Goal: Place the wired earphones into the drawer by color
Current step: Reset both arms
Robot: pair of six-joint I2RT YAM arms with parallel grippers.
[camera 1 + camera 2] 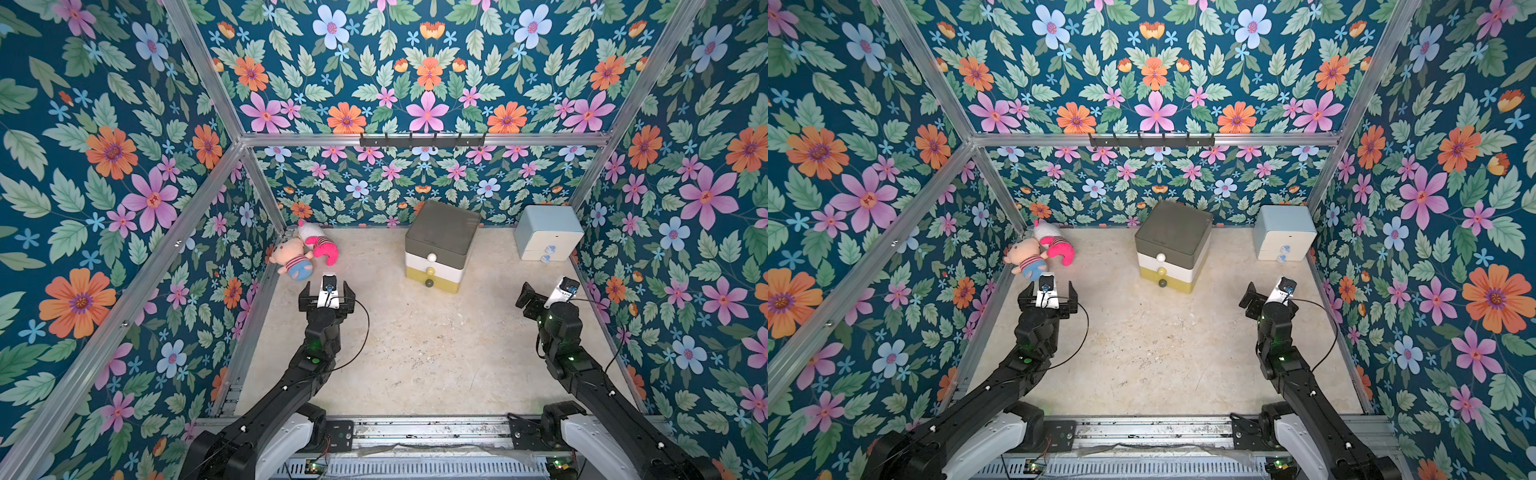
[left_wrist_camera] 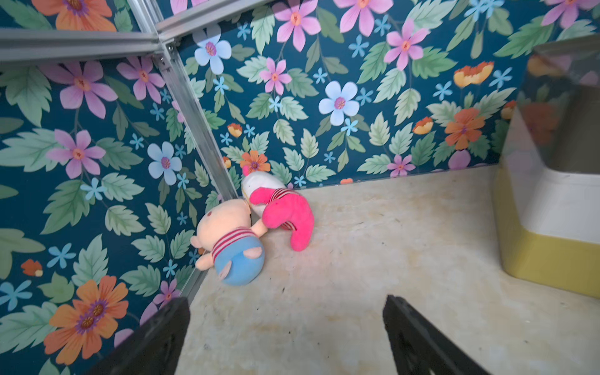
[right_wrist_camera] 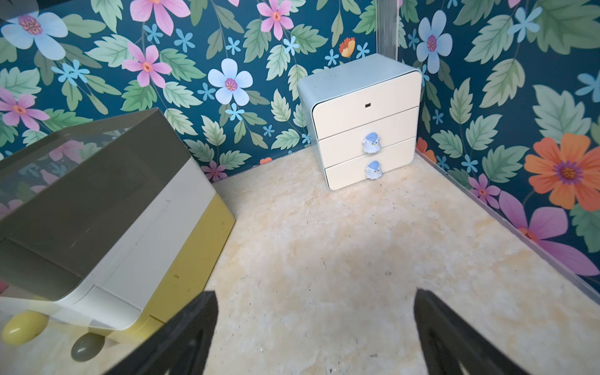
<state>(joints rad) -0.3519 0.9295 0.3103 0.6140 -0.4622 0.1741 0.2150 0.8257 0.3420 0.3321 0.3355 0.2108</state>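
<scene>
Left gripper [image 2: 285,303] hovers left of the drawer [image 1: 441,235], fingers spread wide, holding nothing. Plush toys [image 1: 305,253] lie farther left of drawer. Drawer stands on table [image 1: 415,353]. Right gripper [image 3: 315,297] hovers right of drawer, fingers wide apart, empty. Blue-white cabinet [image 1: 548,232] farther right.

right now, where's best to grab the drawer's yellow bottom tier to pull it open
Take the dark grey ball knob on the yellow bottom tier of the drawer, coming straight at the front, jaws either side. It juts out; the tier's front is otherwise flat.
</scene>
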